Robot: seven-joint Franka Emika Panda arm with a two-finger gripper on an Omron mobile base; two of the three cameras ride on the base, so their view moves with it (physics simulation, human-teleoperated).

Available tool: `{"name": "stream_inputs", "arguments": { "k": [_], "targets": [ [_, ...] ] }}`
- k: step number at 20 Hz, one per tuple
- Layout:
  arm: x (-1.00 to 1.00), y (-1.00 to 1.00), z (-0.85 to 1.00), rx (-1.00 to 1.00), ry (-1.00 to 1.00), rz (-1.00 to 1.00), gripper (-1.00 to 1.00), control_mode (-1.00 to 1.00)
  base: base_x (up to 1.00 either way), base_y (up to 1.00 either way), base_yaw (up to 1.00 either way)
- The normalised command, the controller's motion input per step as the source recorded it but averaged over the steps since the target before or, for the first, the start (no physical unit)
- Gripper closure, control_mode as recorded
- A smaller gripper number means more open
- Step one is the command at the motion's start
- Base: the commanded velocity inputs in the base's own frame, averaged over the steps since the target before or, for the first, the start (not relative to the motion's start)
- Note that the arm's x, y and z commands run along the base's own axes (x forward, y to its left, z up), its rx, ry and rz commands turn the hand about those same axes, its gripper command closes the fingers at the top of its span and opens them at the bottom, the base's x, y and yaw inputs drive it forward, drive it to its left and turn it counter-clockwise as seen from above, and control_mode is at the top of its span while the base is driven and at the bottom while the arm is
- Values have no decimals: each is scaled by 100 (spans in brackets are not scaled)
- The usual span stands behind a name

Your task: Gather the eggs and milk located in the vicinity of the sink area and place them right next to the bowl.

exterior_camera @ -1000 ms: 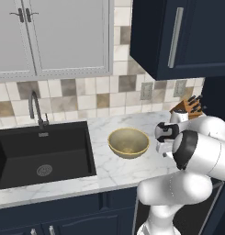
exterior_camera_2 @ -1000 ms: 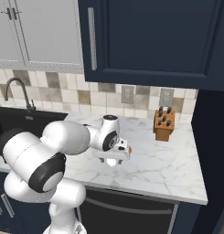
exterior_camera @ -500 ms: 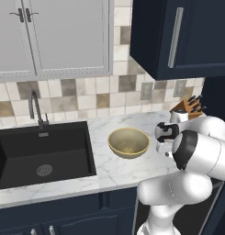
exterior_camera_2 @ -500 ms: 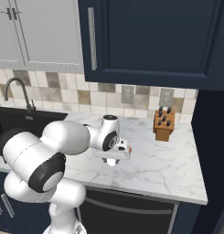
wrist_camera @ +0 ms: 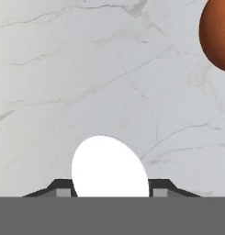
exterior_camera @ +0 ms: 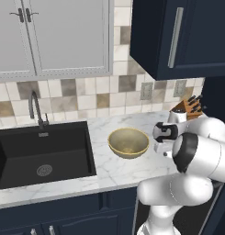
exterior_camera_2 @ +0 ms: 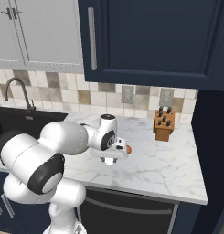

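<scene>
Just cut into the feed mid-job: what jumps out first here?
In the hand view, the claw is shut on a white egg over marble counter, with a reddish-brown round thing at the upper right corner. In the left base view, the yellowish bowl sits right of the black sink.

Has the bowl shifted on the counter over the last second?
No. The bowl sits at the same spot beside the sink in the left base view, right of its rim, as before.

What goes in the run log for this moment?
hand: shut on small white oval egg | over: white marble counter | round yellowish-tan bowl: left of hand | brown-orange round object: nearby
</scene>
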Motion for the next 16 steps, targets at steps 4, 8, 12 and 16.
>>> {"name": "stream_inputs", "arguments": {
  "k": [4,8,12,16],
  "targets": [
    [-7,21,23,4,-6,7,100,-100,0,0,0],
    [-2,31,2,2,0,14,100,-100,0,0,0],
    [0,31,0,0,0,19,100,-100,0,0,0],
    [0,7,-2,4,-7,29,100,-100,0,0,0]
  ]
}}
